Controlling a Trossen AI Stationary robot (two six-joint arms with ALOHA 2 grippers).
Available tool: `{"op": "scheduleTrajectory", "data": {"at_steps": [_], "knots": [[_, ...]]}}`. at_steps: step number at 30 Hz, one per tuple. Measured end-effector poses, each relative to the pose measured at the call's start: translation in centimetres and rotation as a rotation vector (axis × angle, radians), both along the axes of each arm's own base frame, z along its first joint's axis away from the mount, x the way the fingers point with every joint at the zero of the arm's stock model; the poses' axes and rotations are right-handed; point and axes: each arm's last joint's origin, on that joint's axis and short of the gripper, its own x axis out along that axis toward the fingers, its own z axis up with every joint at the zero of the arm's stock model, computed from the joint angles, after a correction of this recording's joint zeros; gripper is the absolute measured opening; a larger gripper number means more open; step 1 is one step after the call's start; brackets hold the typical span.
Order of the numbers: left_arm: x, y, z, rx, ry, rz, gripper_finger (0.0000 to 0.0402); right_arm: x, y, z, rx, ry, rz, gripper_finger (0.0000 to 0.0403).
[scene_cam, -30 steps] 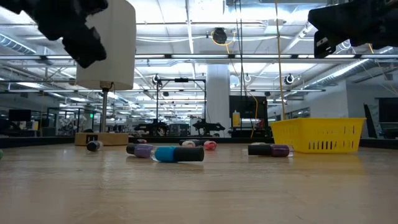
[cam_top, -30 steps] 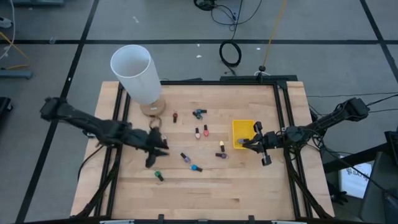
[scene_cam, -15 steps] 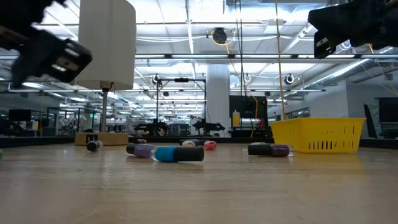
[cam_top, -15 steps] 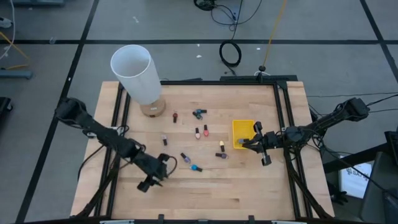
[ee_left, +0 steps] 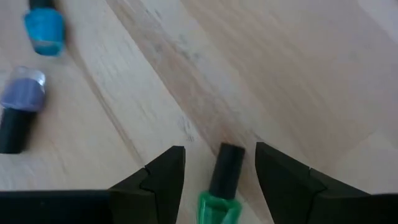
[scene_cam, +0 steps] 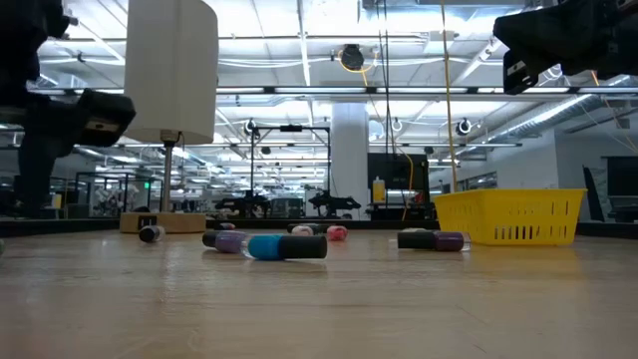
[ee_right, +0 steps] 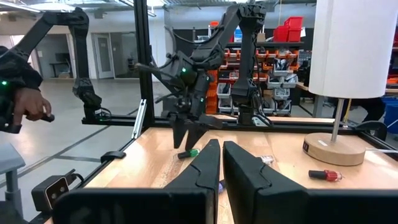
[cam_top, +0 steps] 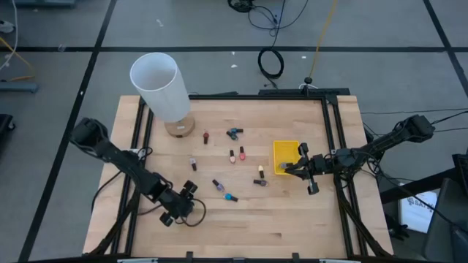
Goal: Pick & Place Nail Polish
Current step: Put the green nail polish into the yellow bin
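Green bottle: nail polish (ee_left: 219,196) lying flat on the wooden table (cam_top: 292,226), dark cap pointing away from the left wrist camera; sits between the left hand's two fingers, gap visible either side, so not gripped
Left hand: (cam_top: 178,210) low at the table's front-left area, fingers apart straddling the green bottle; also seen from the right wrist view (ee_right: 188,132) pointing down at it
Right hand: (cam_top: 307,169) just beside the yellow bin (cam_top: 286,157) on the right of the table, fingers together, nothing between them; waiting
Other bottles: teal one (cam_top: 230,196) and purple one (cam_top: 218,185) lie near each other mid-table, just beyond the left hand; both show in the left wrist view too, teal (ee_left: 43,28), purple (ee_left: 20,106); more scattered toward the table's middle and back, among them a red one (cam_top: 206,136) and a pink one (cam_top: 242,154); all lying on their sides, as far as I can tell
Bin contents: cannot tell from above
White cylinder: (cam_top: 160,85) on a round wooden base at back-left of the table; well apart from both hands
Person: a hand (ee_right: 31,106) shows at the edge of the right wrist view, off the table
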Motion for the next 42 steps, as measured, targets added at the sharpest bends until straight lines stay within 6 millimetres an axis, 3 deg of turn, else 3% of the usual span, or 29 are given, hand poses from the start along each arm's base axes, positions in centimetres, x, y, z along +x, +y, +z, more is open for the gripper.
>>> {"op": "scheduleTrajectory", "data": {"at_steps": [13, 33, 42], "knots": [[0.0, 0.1, -2.3, 0.056, 0.143, 0.009, 0.0191, 0.0, 0.0, -0.1, 0.003, 0.007, 0.000, 0.0011], [0.8, 3.0, -2.8, -0.008, 0.267, 0.462, 0.0191, 0.0, 0.0, -0.2, 0.008, 0.017, 0.001, 0.0011], [0.7, 3.2, -2.9, -0.020, 0.294, 0.553, 0.0191, 0.0, 0.0, -0.2, 0.007, 0.017, 0.001, 0.0011]]}}
